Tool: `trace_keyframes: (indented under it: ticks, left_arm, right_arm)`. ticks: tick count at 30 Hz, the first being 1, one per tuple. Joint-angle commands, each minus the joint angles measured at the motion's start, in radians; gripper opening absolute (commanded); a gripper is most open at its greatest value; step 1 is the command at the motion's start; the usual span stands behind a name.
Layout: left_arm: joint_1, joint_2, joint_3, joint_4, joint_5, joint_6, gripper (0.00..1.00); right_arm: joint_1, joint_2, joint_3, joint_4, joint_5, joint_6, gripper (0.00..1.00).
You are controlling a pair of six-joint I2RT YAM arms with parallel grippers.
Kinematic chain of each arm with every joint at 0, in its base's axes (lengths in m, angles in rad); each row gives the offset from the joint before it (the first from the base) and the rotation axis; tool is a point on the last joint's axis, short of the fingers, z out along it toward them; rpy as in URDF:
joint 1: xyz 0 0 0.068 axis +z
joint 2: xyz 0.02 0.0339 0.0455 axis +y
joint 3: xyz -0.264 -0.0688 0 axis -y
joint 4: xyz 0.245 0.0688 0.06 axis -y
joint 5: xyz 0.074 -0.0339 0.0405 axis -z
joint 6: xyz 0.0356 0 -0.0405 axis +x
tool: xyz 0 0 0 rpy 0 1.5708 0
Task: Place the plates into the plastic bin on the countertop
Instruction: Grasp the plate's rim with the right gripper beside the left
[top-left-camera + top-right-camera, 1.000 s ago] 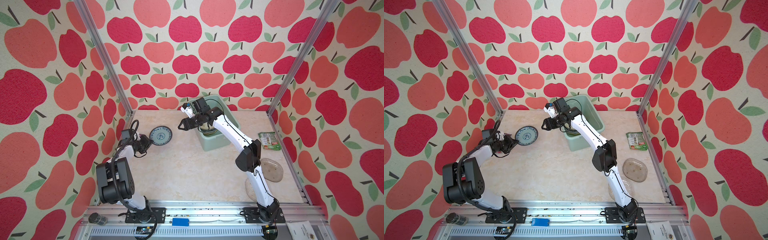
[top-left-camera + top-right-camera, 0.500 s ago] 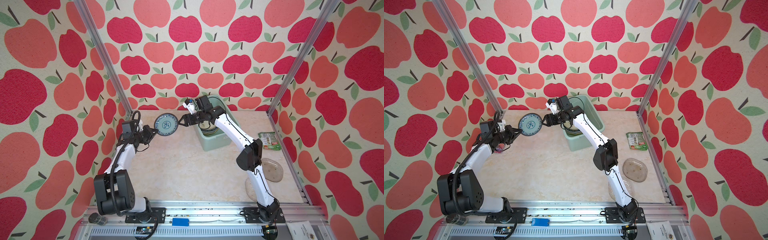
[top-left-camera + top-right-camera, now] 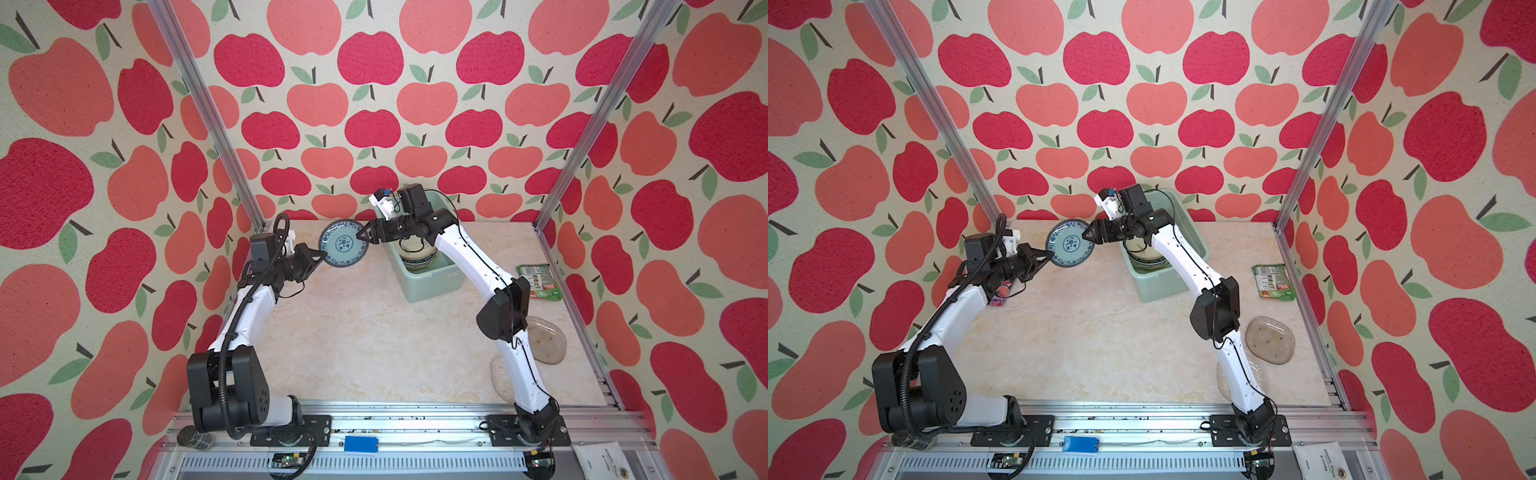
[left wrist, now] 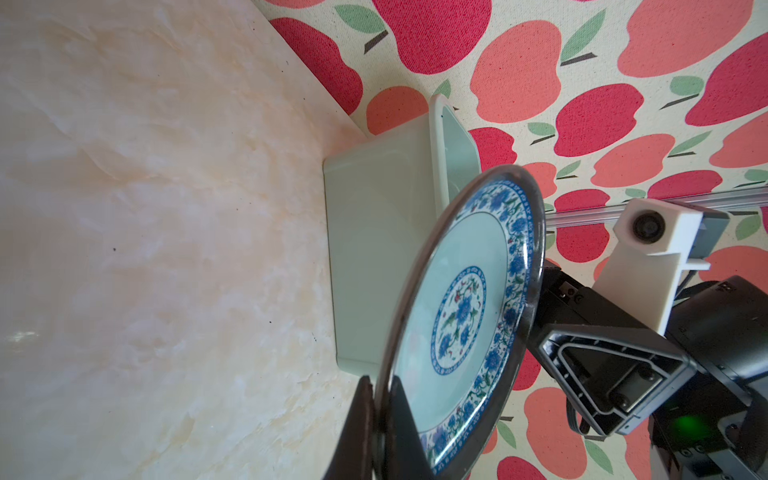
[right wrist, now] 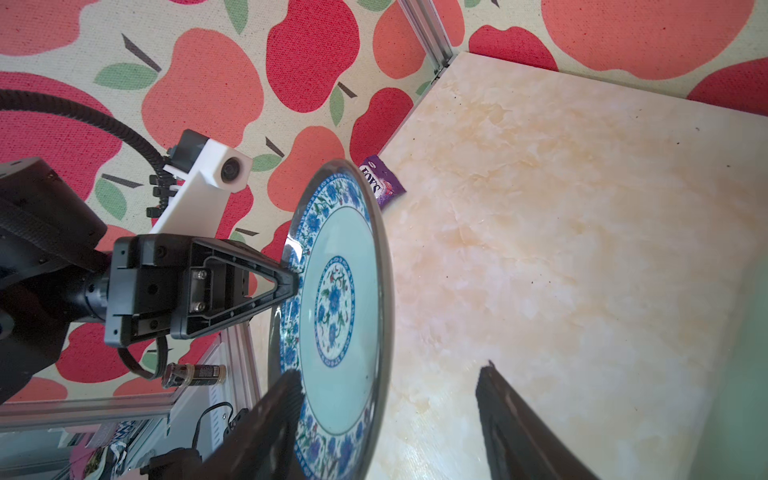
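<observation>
The left gripper (image 3: 318, 259) is clamped hard on the left rim of a round blue-patterned ceramic plate (image 3: 344, 248). In the left wrist view its two dark fingers (image 4: 401, 419) pinch the edge from front and back. The plate hangs in the air, tilted, above the far left part of the cream marble-patterned countertop (image 3: 365, 340), and its patterned face shows in both top views. It is glossy, with a pale turquoise well, a blue flower medallion in the middle and a blue floral band under a dark rim.

The right gripper (image 3: 365, 235) reaches in from the right to the plate's opposite rim with its jaws spread. In the right wrist view one finger (image 5: 278, 407) sits close against the patterned face, though I cannot tell whether it touches. The other finger (image 5: 511, 415) stands well off behind, so the rim lies between them ungripped.

Just right of the plate, against the far wall, stands a pale mint-green rectangular plastic bin (image 3: 432, 282) with smooth walls and a rolled rim. It holds a stack of plates (image 3: 417, 254), partly hidden by the right arm; the top one is white with a dark lettered rim.

Two clear glass plates (image 3: 546, 340) lie flat at the near right, one of them half under the right arm. A green snack packet (image 3: 539, 281) lies by the right wall and a purple snack packet (image 5: 382, 185) by the left wall.
</observation>
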Motion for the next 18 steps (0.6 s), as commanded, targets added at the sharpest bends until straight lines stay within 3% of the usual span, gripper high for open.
trace_keyframes:
  ticks: [1,8,18]
  left_arm:
    - [-0.003,-0.008,0.057,0.018,0.03,-0.004,0.0]
    - [-0.023,0.028,0.108,0.036,0.036,-0.02,0.0]
    - [-0.059,0.077,0.157,0.045,0.042,-0.029,0.0]
  right_arm:
    - [0.003,-0.041,-0.012,0.047,-0.044,0.03,0.69]
    - [-0.007,-0.03,-0.013,0.085,-0.104,0.053,0.58]
    - [-0.021,-0.054,-0.068,0.13,-0.12,0.082,0.31]
